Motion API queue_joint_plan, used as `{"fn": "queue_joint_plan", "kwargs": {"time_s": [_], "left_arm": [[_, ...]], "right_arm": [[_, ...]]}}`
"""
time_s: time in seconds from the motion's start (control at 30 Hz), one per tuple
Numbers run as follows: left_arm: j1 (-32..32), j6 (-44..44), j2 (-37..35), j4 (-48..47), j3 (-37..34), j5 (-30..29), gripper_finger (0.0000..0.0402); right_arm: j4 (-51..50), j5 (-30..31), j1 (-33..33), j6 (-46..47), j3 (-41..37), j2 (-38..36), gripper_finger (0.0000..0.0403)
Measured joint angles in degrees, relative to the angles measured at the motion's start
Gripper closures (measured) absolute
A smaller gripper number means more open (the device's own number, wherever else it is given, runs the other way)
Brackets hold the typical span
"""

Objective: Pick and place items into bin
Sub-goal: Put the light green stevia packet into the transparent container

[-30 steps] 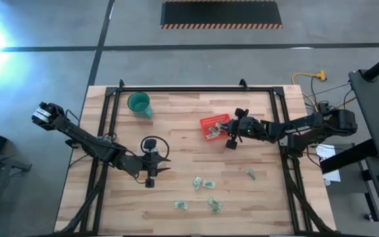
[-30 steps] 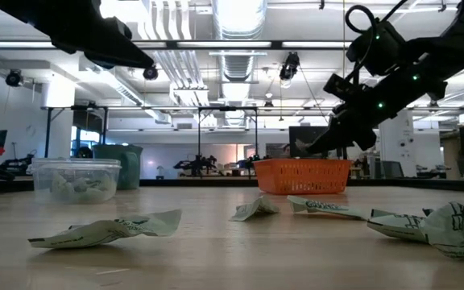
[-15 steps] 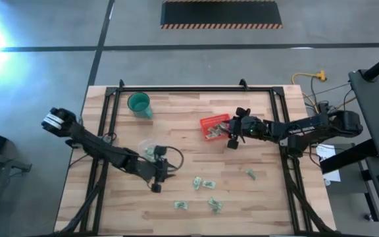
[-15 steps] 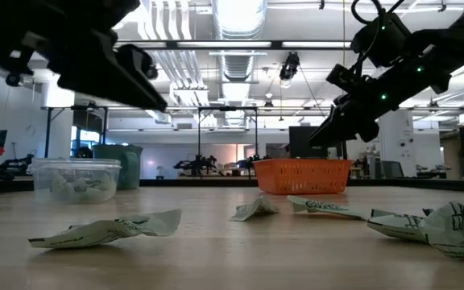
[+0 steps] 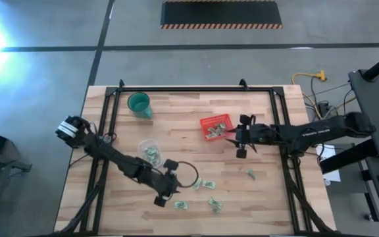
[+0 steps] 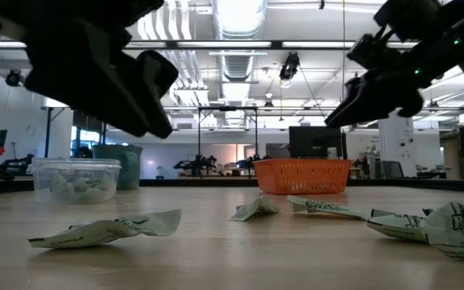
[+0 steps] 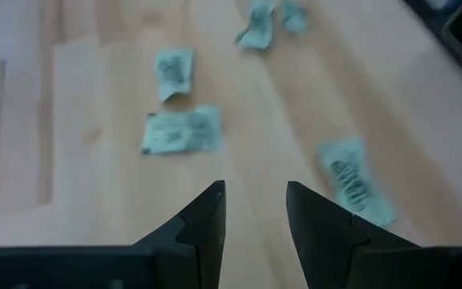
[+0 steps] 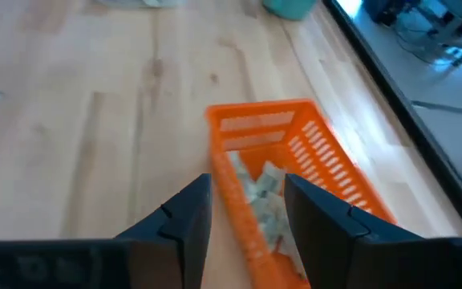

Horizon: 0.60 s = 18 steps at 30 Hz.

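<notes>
**Over the table front: left arm above loose pieces, right arm beside the basket**

On the pale wooden slatted table (image 5: 176,125), the small bright red square plastic basket (image 5: 214,126) sat right of centre toward the far side, with several pale green and white pieces lying inside it. In the right wrist view the basket (image 8: 295,160) showed orange-red with slotted walls and crumpled pieces heaped at its near corner.

The right gripper (image 5: 237,136) hung just beside the basket's right edge, above the table. Its two dark fingers (image 8: 184,218) stood apart with a clear gap and held nothing; the basket's near wall showed through the gap.

The left gripper (image 5: 174,186) was stretched out over the front middle of the table, near the scattered pale green and white flat irregular pieces (image 5: 206,185). Its fingers (image 7: 205,218) stood apart with bare wood between them; nothing was gripped. Five loose pieces showed ahead of it in the left wrist view, one (image 7: 181,131) lying flat just beyond the fingertips.

About six loose pieces lay on the front half of the table, one (image 5: 250,174) off alone to the right.

A clear plastic tub (image 5: 149,150) holding more pieces stood left of centre. A teal green round cup (image 5: 139,104) stood near the far left corner.
</notes>
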Motion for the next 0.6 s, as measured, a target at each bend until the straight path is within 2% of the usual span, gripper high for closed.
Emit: {"fn": "queue_joint_plan", "kwargs": {"time_s": [0.33,0.6], "left_arm": [[-6.4,-4.3,3.4,0.5,2.6,-0.1,0.0285],[-6.9,-7.5,7.1,0.9,4.2,-0.6,0.0285]], "right_arm": [[-3.0,0.0,6.3,2.0,0.0,-5.6,0.0240],[-3.0,0.0,6.9,3.5,-0.1,-5.6,0.0234]]}}
